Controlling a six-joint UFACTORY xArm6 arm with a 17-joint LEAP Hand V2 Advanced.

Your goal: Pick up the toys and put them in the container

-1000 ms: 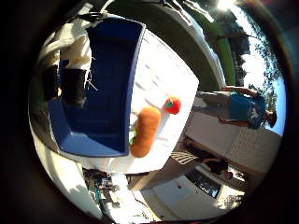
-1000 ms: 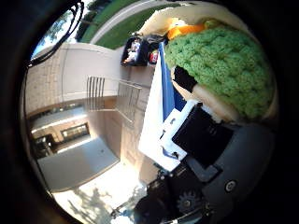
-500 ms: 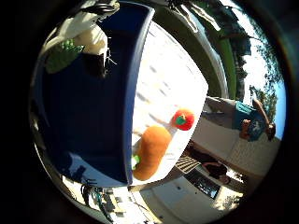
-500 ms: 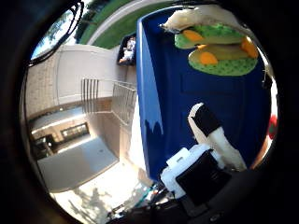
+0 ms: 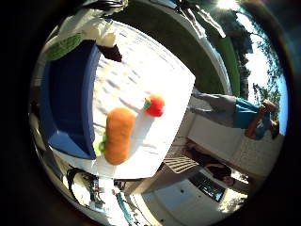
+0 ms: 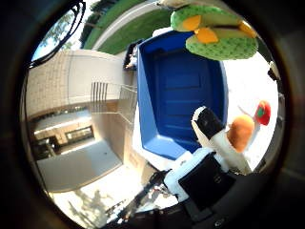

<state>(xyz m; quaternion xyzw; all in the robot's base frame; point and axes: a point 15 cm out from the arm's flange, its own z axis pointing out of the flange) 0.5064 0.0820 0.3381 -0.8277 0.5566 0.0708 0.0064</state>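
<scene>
A green knitted toy with orange patches hangs at the tips of my right hand's fingers, over the far rim of the blue container. It covers part of that rim, and the fingers curl against it. My hand is above the container's near end, with one white, black-tipped finger reaching in over it. The container's floor is bare. Beside the container on the white table lie an orange, bun-shaped toy with a green end and a small red toy with a green top.
The container stands along one side of the table, whose edges fall off close by the two loose toys. Off the table are a paved yard, metal stair rails, a building wall and a strip of grass.
The green toy went from filling the thumb side view, close to the palm, out to the fingertips. The container now looks smaller: the hand has drawn back from it. The loose toys lie as before.
</scene>
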